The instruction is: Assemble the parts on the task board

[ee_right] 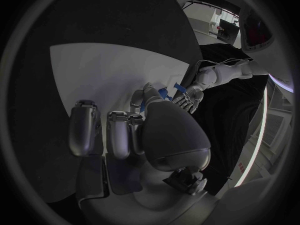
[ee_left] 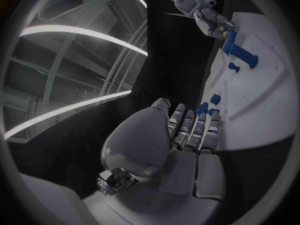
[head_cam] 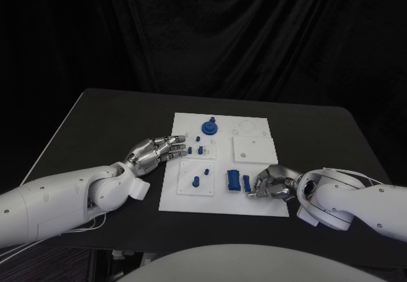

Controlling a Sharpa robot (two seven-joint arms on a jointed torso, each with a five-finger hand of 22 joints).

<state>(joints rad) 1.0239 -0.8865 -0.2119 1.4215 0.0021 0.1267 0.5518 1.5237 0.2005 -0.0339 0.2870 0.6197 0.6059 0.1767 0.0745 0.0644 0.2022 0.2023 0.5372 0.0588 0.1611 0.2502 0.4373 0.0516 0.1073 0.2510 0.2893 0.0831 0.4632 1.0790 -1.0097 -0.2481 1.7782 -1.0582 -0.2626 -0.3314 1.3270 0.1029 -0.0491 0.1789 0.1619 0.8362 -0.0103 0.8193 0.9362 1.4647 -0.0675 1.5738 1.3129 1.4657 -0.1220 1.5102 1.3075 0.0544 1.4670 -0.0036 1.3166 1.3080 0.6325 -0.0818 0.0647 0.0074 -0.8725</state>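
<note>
Black table [head_cam: 102, 117], white board [head_cam: 222, 161] in the middle.

Left hand [head_cam: 157, 151]: at board's left edge, fingers straight and close side by side, tips reaching just onto the white near the small blue pegs [head_cam: 200, 150]. Holds nothing. Left wrist view: same hand [ee_left: 187, 135] flat, fingertips [ee_left: 199, 120] next to a couple of small blue bits [ee_left: 214, 99] on the board [ee_left: 262, 110].

Right hand [head_cam: 273, 183]: at board's near right corner, fingers curled in beside a blue block [head_cam: 233, 180] and a narrower blue piece [head_cam: 247, 183]. Looks to be touching the narrow piece; can't tell if it's gripped. Right wrist view: hand [ee_right: 140, 125] over the board [ee_right: 100, 70], blue [ee_right: 164, 92] showing by the fingertips.

Other parts on board: blue round knob w/ post [head_cam: 209, 126] at far centre; small blue piece [head_cam: 196, 180] on near-left panel, peg [head_cam: 206, 172] beside it.
</note>
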